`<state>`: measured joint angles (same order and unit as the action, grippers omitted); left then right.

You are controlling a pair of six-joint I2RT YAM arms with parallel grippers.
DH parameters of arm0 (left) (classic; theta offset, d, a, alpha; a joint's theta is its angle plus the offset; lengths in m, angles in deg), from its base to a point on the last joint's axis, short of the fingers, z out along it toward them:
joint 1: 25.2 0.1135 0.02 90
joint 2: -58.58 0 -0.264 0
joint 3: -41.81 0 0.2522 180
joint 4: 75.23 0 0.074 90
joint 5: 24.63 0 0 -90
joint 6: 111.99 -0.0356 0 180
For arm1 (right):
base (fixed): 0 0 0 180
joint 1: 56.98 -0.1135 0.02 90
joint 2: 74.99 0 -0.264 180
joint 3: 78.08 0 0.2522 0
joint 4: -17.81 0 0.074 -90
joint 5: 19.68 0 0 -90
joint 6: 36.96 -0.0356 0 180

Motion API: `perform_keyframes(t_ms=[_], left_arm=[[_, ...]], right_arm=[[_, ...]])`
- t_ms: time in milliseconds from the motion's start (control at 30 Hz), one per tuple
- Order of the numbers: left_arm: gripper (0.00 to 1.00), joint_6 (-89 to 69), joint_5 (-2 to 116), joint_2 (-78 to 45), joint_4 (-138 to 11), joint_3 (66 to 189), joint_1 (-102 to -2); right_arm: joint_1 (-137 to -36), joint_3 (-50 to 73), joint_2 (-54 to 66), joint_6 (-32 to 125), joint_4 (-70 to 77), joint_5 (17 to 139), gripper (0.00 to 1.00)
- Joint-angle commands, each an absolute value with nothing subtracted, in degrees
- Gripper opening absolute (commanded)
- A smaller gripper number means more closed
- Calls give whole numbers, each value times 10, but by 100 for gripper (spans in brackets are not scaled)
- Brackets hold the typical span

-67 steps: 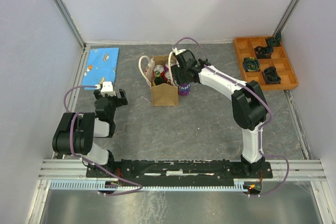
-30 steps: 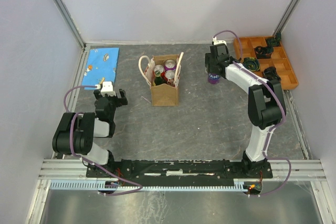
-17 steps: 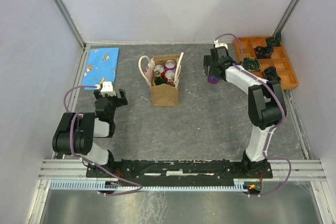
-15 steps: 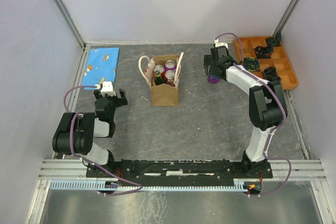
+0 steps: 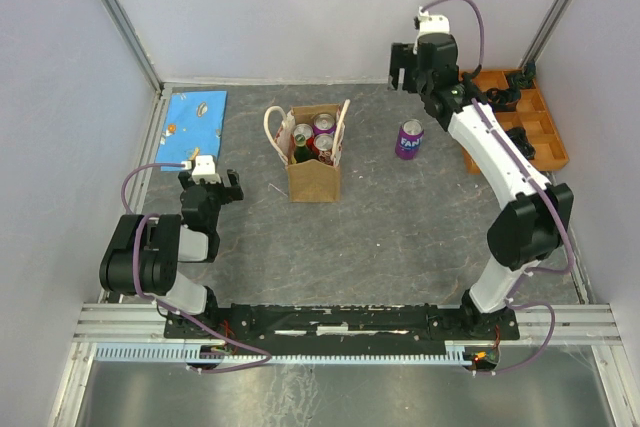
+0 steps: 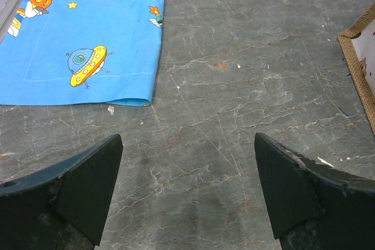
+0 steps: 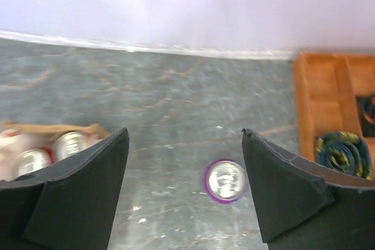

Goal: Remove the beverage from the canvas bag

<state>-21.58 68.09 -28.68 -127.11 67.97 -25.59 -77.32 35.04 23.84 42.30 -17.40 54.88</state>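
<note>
The right wrist view is blurred; the canvas bag (image 7: 55, 128) is cut off at its left edge, the orange tray (image 7: 327, 99) at its right

Upright purple can (image 7: 225, 181) beneath wide-spread tool (image 7: 184, 134)

— How does the canvas bag (image 5: 313, 179) stand?
— Upright and open, tan-brown, with white loop handles (image 5: 268, 127). Some cans (image 5: 324, 124) show inside it.
— And the purple can (image 5: 409, 140)?
— It stands upright outside the bag, at its right, well apart.
</note>
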Motion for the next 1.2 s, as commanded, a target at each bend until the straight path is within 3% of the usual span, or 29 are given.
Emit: perform_keyframes(t_ms=[0,100,300,400,733,1167], left_arm=[[99,-212,683,-284,-1285,693,-256],[99,-212,682,-286,-1286,693,-256],[99,-212,682,-285,-1287,693,-256],[99,-211,683,-285,-1287,692,-256],[99,-211,682,-285,-1288,692,-256],[99,-211,682,-285,-1288,692,-256]], right_arm=[[-854,418,234,493,-228,593,82],[-891,442,249,507,-239,621,74],[-913,502,307,491,-259,688,42],[-916,527,341,488,-285,710,36],[-922,524,396,481,-316,758,42],[-932,504,443,482,-390,758,69]])
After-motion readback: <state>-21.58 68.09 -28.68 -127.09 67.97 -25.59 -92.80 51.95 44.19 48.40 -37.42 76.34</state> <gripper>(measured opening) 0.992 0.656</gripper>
